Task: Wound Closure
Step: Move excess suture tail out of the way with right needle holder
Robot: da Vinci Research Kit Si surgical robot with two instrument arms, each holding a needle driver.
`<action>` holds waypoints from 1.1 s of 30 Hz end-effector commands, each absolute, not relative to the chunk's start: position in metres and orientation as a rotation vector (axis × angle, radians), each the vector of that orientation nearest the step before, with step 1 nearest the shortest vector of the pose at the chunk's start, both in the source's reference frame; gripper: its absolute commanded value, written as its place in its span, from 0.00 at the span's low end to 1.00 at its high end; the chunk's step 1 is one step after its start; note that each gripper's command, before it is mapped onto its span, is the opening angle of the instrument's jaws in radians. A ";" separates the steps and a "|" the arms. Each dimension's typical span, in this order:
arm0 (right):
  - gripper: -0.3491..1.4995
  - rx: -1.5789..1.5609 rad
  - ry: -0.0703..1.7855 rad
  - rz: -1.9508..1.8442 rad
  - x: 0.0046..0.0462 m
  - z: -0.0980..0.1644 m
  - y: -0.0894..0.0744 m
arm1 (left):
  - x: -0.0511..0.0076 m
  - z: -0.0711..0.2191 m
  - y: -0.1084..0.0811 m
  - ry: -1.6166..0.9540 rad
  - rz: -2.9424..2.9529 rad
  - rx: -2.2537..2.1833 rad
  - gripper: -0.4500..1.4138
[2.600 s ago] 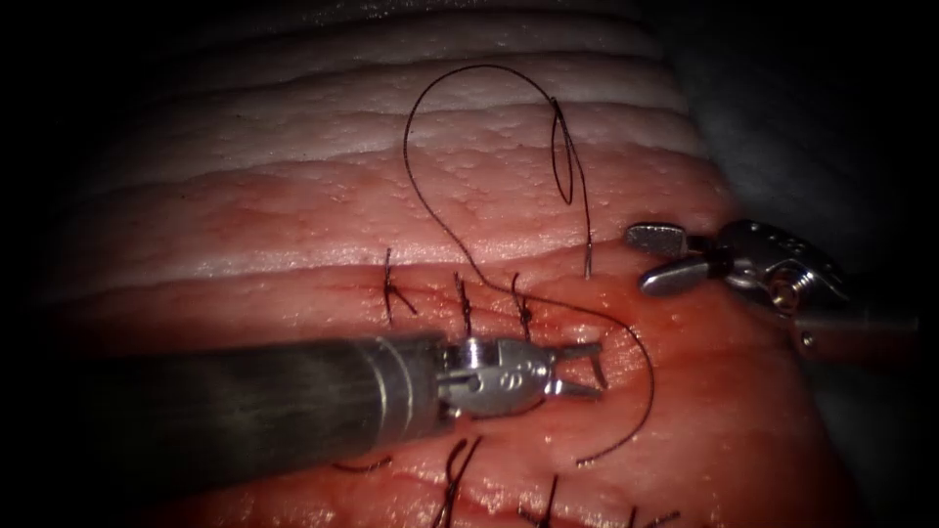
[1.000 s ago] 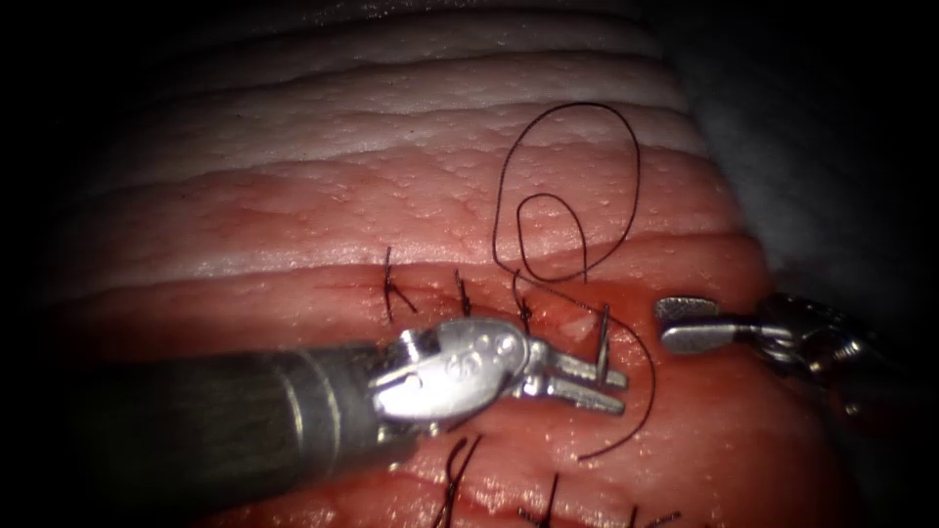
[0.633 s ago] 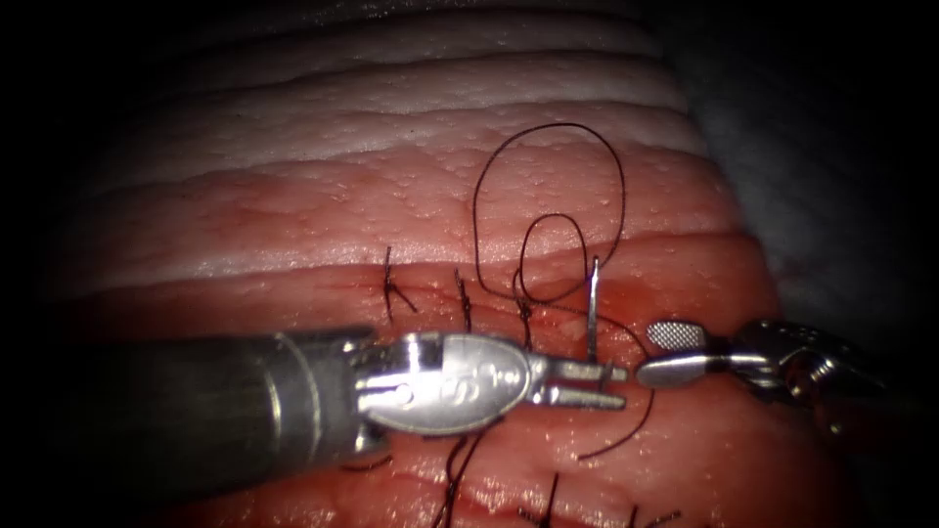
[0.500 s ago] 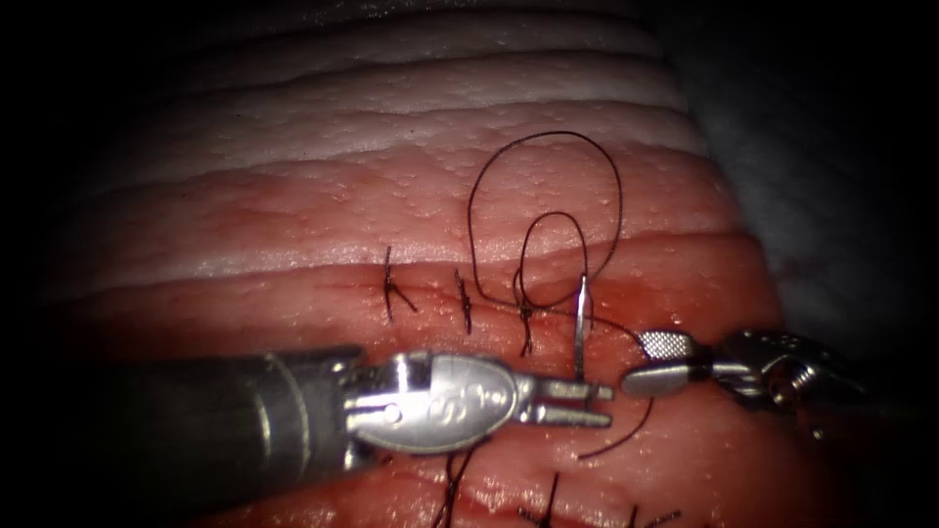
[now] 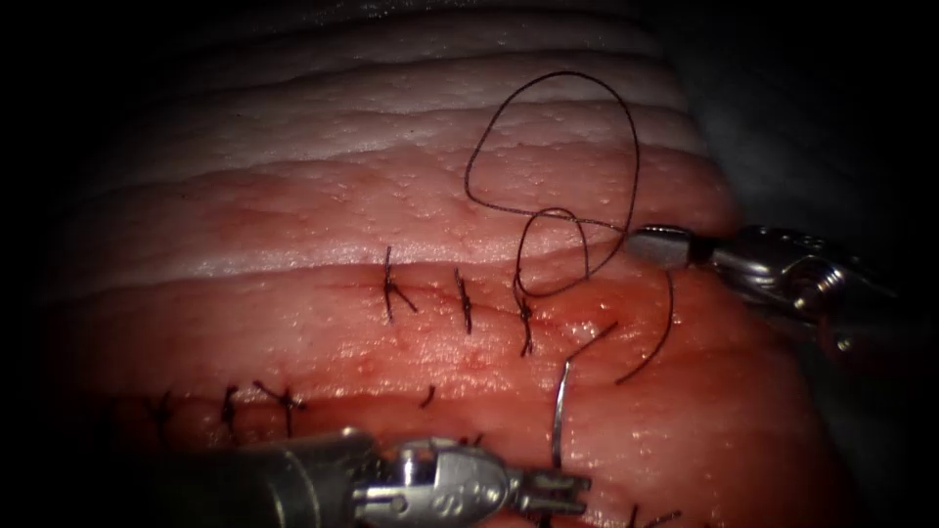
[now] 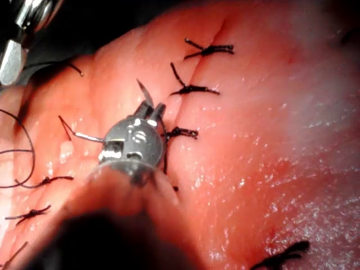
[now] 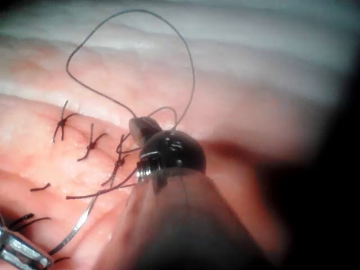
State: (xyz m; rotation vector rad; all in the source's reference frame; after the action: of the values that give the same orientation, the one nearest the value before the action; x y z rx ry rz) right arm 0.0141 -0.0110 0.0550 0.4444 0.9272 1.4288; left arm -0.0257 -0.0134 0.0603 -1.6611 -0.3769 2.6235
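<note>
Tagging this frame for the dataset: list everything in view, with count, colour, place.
tissue: one, pink-red with pale bands at the far side, under everything.
cut: one, dark line across the tissue.
finished stitches: three, dark, across the cut.
second row of stitches: several, dark, nearer the endoscope; exact count unclear.
needle: one, silver, curved, out of the tissue, on the near side of the cut.
thread: one strand, dark, looping above the cut, running to the needle's tail.
red fluid: wet sheen at the cut's right end.
left tool: one, silver, jaws shut on the needle near one end.
right tool: one, silver, jaws shut on the thread at the cut's right end.
</note>
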 end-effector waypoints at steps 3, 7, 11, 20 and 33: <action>0.00 0.503 0.963 1.416 0.0192 0.054 -0.008 | -0.0270 0.062 -0.014 -0.393 2.624 -1.656 0.00; 0.00 0.570 0.977 1.405 0.0242 0.055 -0.006 | -0.0282 0.063 -0.014 -0.418 2.627 -1.652 0.00; 0.00 0.552 0.998 1.363 0.0299 0.057 -0.004 | -0.0288 0.063 -0.014 -0.432 2.619 -1.663 0.00; 0.00 0.535 0.981 1.314 0.0400 0.065 -0.002 | -0.0289 0.063 -0.015 -0.439 2.616 -1.664 0.00; 0.00 0.529 0.956 1.224 0.0437 0.077 -0.009 | -0.0289 0.063 -0.015 -0.453 2.621 -1.659 0.00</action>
State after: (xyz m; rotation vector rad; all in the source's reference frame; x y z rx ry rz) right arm 0.0431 -0.0088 0.0765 0.5295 0.9544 1.2196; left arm -0.0284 -0.0148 0.0625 -1.6596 -0.4527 2.6225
